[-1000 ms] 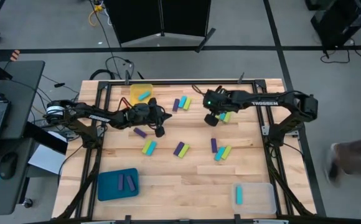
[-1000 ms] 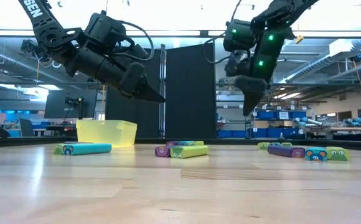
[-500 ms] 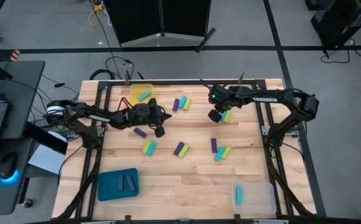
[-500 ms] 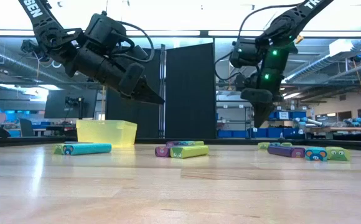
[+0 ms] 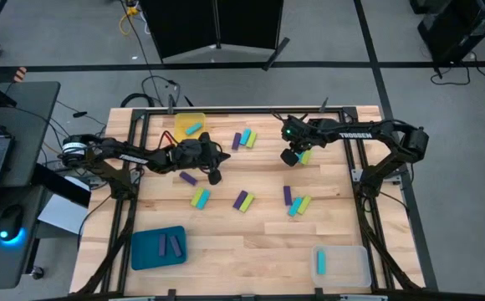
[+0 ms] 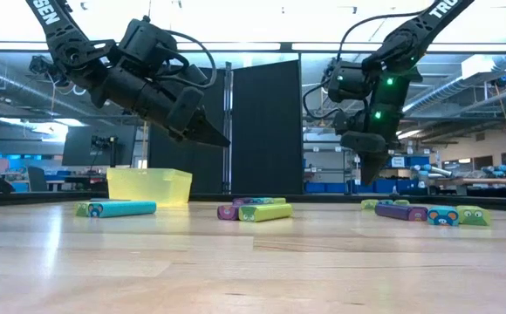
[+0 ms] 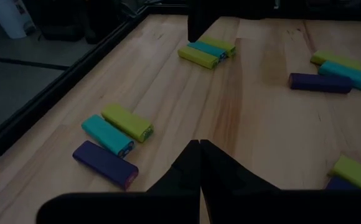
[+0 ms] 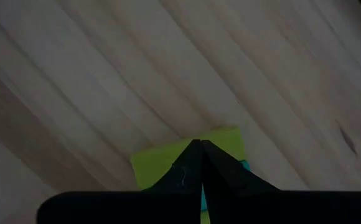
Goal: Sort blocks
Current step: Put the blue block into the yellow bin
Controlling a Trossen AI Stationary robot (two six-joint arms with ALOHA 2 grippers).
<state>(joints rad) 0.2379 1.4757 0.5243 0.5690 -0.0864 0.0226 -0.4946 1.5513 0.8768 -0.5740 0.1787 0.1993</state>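
The left gripper (image 5: pixel 215 177) hangs above the table (image 5: pixel 226 242) with its fingers (image 7: pixel 199 163) pressed together and holding nothing. Just beside them lies a purple block (image 5: pixel 188 177), and a little nearer the front edge a yellow-green and cyan pair (image 5: pixel 200 198). Ahead of these fingers the wood is open as far as a row of three blocks (image 7: pixel 112 145), purple, cyan and yellow-green, lying side by side and touching.

The right gripper (image 5: pixel 289 158) hangs over the far half of the table, fingers (image 8: pixel 200 163) likewise closed on nothing. Directly under their tips lies a yellow-green block (image 8: pixel 187 154) with a sliver of cyan beside it; the fingers cover much of both.

Between the two grippers lie more blocks (image 5: pixel 243 201) with bare wood around them. Near the front edge, a blue tray (image 5: pixel 146 251) holds two purple blocks and a clear tray (image 5: pixel 353 264) one cyan block. At the far edge a yellow tray (image 5: pixel 178 123) holds one cyan block; in the low view its contents cannot be made out.
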